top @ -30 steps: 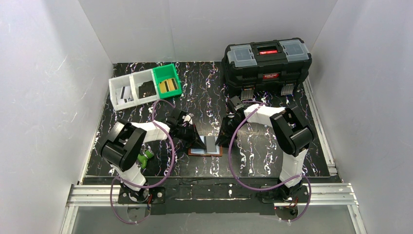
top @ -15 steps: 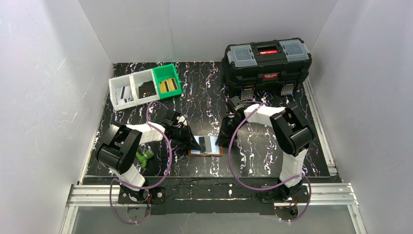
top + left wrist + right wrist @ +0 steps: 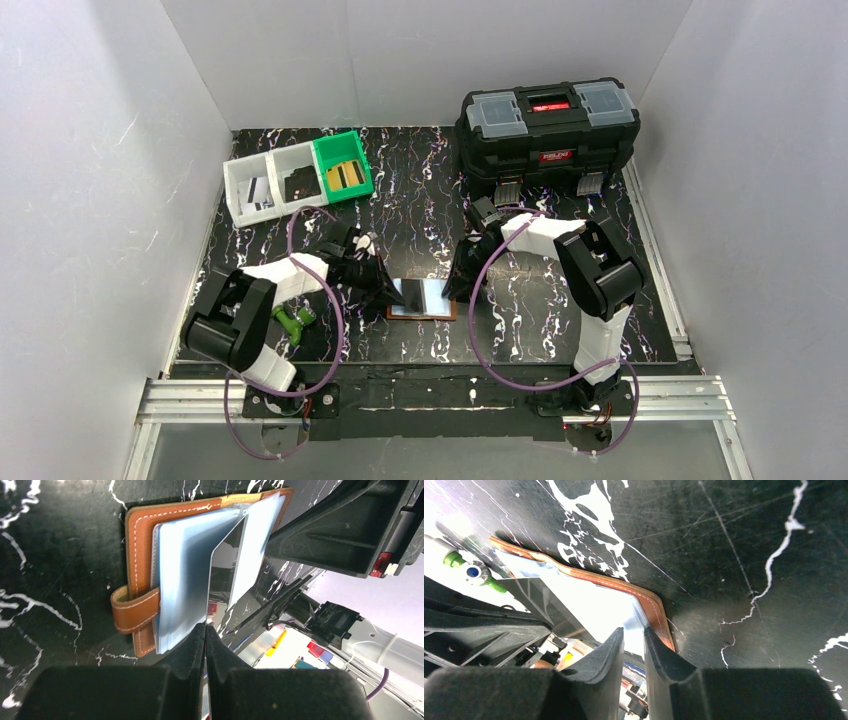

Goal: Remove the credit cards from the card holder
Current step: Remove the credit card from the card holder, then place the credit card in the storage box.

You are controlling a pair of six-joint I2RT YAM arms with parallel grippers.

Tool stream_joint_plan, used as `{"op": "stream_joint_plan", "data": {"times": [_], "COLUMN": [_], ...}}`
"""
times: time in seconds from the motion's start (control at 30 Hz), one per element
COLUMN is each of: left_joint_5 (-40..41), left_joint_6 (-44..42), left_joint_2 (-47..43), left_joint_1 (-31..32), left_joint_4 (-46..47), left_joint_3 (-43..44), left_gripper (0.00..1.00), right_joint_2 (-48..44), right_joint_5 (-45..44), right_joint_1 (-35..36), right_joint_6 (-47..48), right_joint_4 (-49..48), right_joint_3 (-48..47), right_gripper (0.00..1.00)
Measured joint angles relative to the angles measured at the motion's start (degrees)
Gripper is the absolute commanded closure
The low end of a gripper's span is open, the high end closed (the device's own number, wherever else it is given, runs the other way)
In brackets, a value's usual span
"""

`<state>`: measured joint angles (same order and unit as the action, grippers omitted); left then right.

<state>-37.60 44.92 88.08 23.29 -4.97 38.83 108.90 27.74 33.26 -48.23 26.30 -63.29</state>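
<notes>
On the black marbled table (image 3: 560,320) I see the brown leather card holder (image 3: 435,305) lying open between both arms, long axis left to right, pale blue pockets (image 3: 182,580) facing up. My right gripper (image 3: 631,630) is almost closed, apparently nipping its right edge. The glossy mirror-like credit card (image 3: 225,575) stands tilted out of the pockets. Its long axis runs front to back across the holder, and my left gripper (image 3: 205,629) is pinched tight on its near corner, so I judge the pull goes leftward.

Tan card holder (image 3: 140,545); black marbled table (image 3: 60,555)
</notes>
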Motion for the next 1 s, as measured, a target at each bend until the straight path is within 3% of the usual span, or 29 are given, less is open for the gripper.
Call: {"op": "stream_joint_plan", "data": {"times": [0.23,0.6,0.8,1.0], "left_joint_5": [1.34,1.61,-2.08,-5.93], "left_joint_6": [-2.02,-3.3,2.61,13.84], "left_joint_2": [-3.35,-7.74,-9.86,-9.85], "left_joint_1": [-1.8,-2.79,-3.72,-4.06], "left_joint_4": [-4.15,-10.04,-4.39,8.73], "left_joint_3": [0.02,3.15,4.48,4.21], "left_gripper": [1.0,1.0,1.0,1.0], "right_joint_2": [-0.55,-6.84,-13.07,-15.25], "right_joint_5": [-0.79,-6.25,-1.0,9.16], "right_joint_1": [0.46,1.6,-0.35,-4.04], "right_joint_6": [0.2,2.78,1.04,-8.47], "right_joint_4": [-0.14,-0.83,-7.2,-23.67], "right_joint_3": [0.0,0.11,1.76,8.98], "right_gripper": [0.61,0.21,0.18,0.22]}}
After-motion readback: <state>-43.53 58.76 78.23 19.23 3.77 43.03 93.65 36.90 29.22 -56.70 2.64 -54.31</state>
